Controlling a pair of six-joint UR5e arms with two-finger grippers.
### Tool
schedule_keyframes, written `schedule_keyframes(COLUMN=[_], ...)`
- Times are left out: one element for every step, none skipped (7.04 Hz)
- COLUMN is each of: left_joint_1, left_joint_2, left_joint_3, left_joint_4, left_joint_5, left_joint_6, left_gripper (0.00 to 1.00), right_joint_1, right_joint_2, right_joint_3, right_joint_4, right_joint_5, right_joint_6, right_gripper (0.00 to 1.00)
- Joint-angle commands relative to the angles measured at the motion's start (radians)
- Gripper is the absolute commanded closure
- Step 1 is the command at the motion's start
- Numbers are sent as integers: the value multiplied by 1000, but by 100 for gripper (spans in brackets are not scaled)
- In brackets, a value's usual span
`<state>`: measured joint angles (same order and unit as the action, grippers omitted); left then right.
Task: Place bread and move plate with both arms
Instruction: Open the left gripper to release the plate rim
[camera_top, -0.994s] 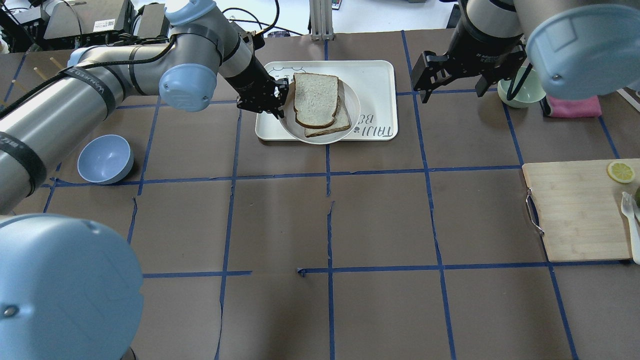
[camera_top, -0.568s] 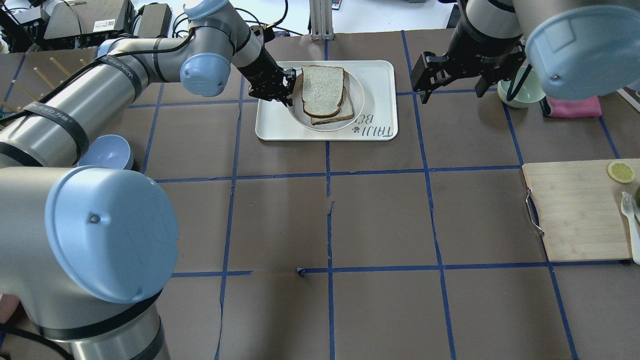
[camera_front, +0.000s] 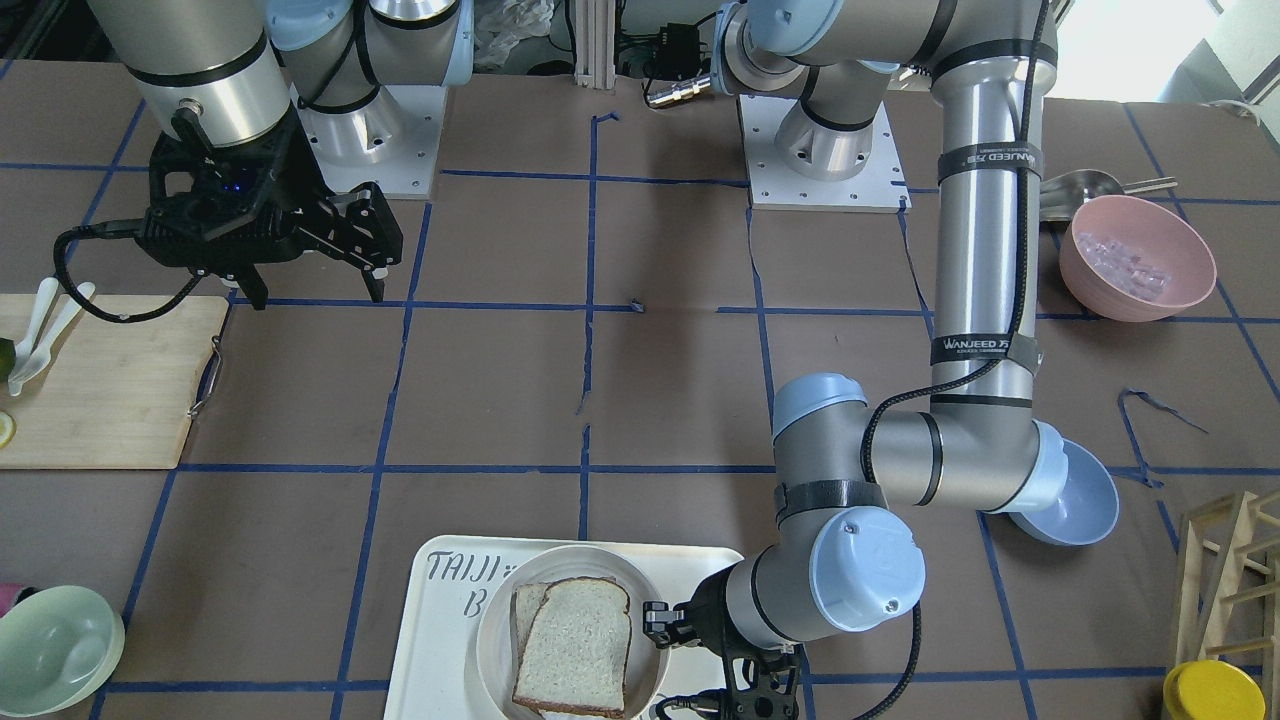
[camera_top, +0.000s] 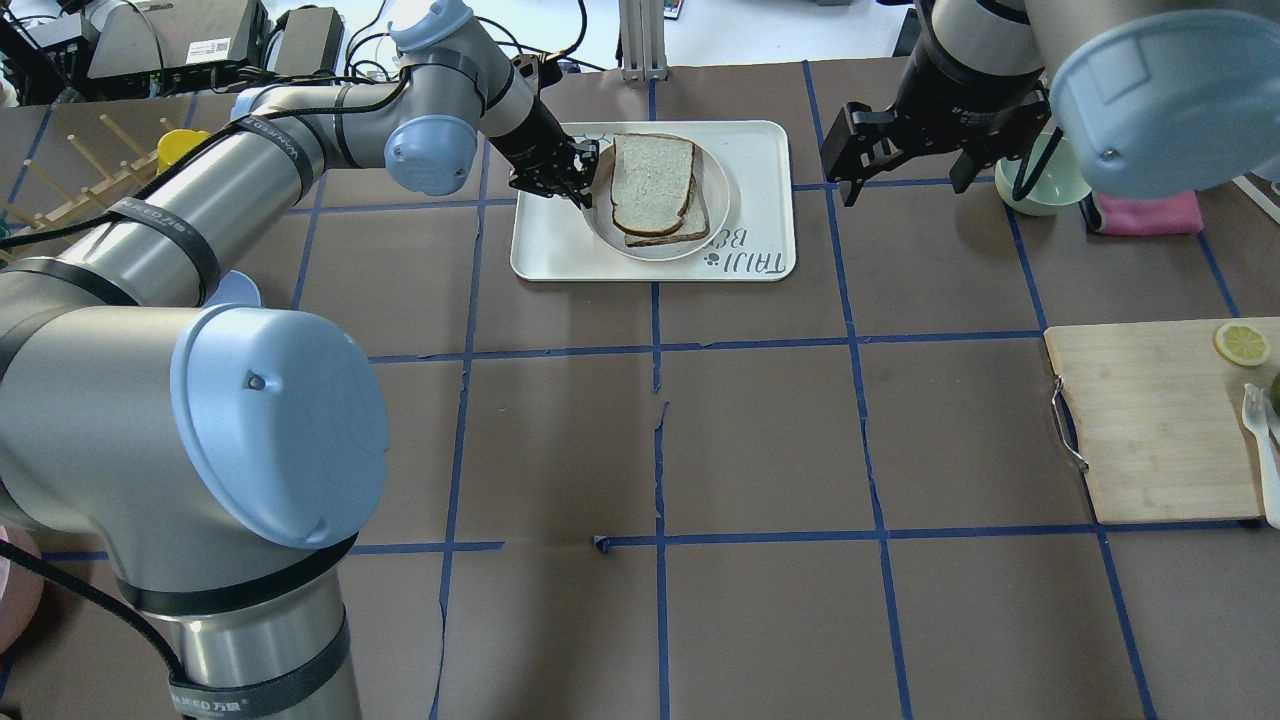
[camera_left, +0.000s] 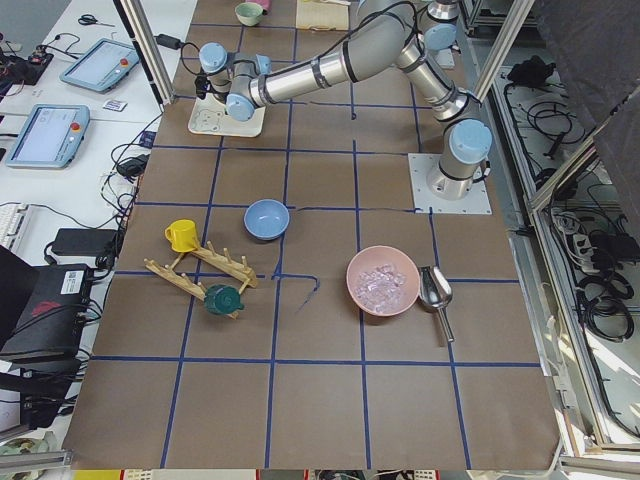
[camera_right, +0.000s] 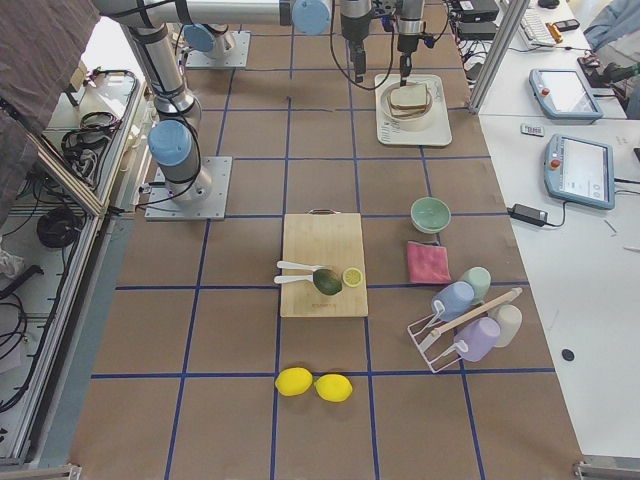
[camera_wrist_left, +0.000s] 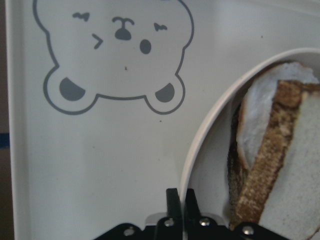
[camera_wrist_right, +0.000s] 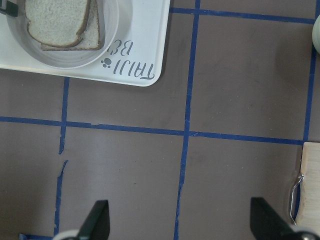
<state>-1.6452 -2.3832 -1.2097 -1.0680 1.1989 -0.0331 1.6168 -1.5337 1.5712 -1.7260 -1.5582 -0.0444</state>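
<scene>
Here, left gripper tight astride plate rim.

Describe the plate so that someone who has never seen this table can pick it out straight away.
On the brown table, find the white rectangular tray with the bear drawing. On it sits the plate, a round cream-white shallow dish, its rim pinched by the left gripper. It alone holds two stacked bread slices; the green bowl and blue bowl are deeper and coloured.
</scene>
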Motion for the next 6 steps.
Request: schedule_keyframes(left_joint_1=[1, 1, 1, 4, 16, 42], left_joint_2=[-10, -7, 18, 45, 89, 143], left_joint_3=[-5, -1, 1, 1, -13, -14], left_joint_4=[37, 37, 23, -12, -36, -126], left_joint_5=[-16, -16, -6, 8, 118, 134], left_joint_6=[28, 13, 9, 16, 25, 25], left_gripper=[1, 0, 0, 0, 0, 0], right_joint_1=[0, 0, 0, 0, 0, 0], right_joint_2=[0, 0, -2, -2, -2, -2], right_joint_3=[1, 0, 0, 1, 0, 0], right_joint_4=[0, 0, 0, 0, 0, 0], right_joint_5=[1, 0, 0, 1, 1, 0], right_joint_6=[0, 0, 0, 0, 1, 0], right_gripper=[0, 0, 0, 0, 0, 0])
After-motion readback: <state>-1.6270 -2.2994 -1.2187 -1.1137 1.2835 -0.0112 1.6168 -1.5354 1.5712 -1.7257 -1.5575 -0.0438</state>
